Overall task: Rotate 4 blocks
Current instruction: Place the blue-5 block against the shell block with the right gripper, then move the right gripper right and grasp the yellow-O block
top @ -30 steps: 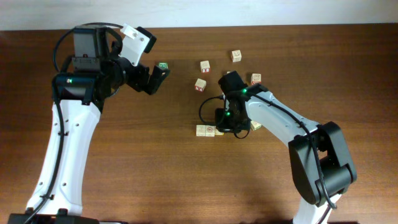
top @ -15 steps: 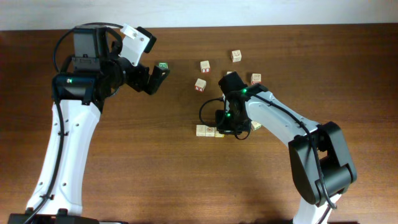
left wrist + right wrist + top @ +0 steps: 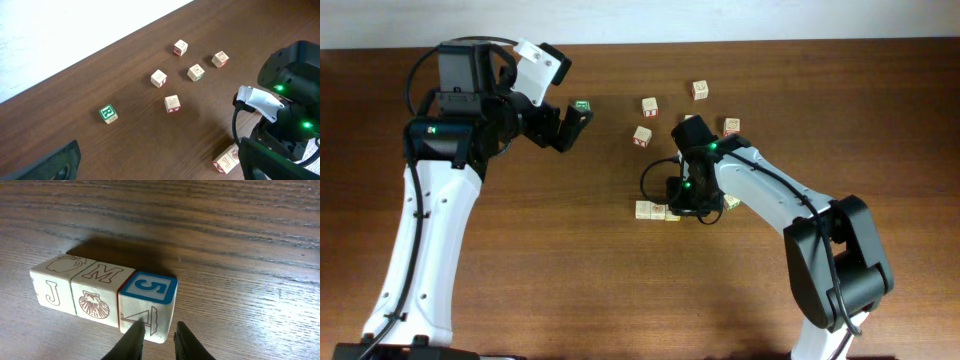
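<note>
The right claw (image 3: 159, 327), just eased to an empty slit, sits before the blue 5 block (image 3: 150, 287) ending the J-M-5 row (image 3: 100, 275) on the worktop (image 3: 240, 240), so that turn looks done; the left claw (image 3: 565, 125) gapes wide.

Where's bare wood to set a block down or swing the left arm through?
Widest free patch: table between the left arm and right arm, nearer than the row of three blocks. Also the far right corner, past the last loose block. Crowded: the scattered blocks by the far edge, and round the right pincer.
</note>
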Motion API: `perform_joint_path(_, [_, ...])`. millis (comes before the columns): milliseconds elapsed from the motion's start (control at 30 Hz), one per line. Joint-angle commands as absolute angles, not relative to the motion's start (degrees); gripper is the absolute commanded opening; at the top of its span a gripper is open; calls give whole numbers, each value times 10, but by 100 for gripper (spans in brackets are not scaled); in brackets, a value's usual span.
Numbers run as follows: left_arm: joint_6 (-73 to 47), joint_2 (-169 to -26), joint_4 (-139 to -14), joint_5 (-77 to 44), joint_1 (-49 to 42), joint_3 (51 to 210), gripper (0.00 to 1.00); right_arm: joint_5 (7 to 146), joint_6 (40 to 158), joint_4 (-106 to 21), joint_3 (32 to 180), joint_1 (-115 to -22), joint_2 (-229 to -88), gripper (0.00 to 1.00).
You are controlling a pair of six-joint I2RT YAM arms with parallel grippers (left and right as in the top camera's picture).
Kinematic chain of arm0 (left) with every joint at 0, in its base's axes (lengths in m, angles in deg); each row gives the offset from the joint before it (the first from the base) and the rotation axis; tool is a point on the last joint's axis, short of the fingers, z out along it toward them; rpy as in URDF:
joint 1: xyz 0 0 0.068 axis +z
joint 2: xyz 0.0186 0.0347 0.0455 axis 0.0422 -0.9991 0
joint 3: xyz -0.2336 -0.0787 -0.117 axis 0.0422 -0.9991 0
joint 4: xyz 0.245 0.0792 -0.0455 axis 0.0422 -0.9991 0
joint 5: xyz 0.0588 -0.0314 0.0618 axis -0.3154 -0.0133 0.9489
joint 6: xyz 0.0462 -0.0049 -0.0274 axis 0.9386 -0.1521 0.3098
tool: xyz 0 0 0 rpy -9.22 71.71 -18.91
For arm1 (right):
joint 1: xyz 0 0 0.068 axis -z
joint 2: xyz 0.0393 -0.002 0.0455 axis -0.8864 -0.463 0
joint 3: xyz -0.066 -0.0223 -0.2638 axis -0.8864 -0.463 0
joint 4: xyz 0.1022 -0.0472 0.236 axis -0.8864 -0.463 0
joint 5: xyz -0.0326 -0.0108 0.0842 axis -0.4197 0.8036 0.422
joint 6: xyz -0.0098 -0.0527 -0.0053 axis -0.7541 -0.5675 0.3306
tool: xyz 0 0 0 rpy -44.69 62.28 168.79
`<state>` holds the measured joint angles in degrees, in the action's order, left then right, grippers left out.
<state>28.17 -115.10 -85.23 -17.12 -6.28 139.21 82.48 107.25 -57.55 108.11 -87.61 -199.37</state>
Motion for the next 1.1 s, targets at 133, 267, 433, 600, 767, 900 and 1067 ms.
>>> perform_joint_path(133, [287,-1154,-851,-181,-63,1404,99,816,1067,-570,1073,-883,-2014,22])
perform_joint_path(267, [287,-1154,-851,-181,-63,1404,99,816,1067,-571,1073,-883,-2014,23])
perform_joint_path(433, [287,-1154,-851,-181,-63,1404,99,816,1055,-606,1089,-877,-2014,23])
perform_joint_path(600, [287,-1154,-851,-181,-63,1404,99,815,1006,-678,1150,-861,-2012,26])
perform_joint_path(767, [287,-1154,-851,-181,-63,1404,99,815,986,-717,1211,-845,-2012,31])
perform_joint_path(900, [287,-1154,-851,-181,-63,1404,99,761,959,-748,1231,-836,-2012,36])
perform_joint_path(1067, [287,-1154,-851,-181,-63,1404,99,712,870,-769,1232,-794,-2013,49])
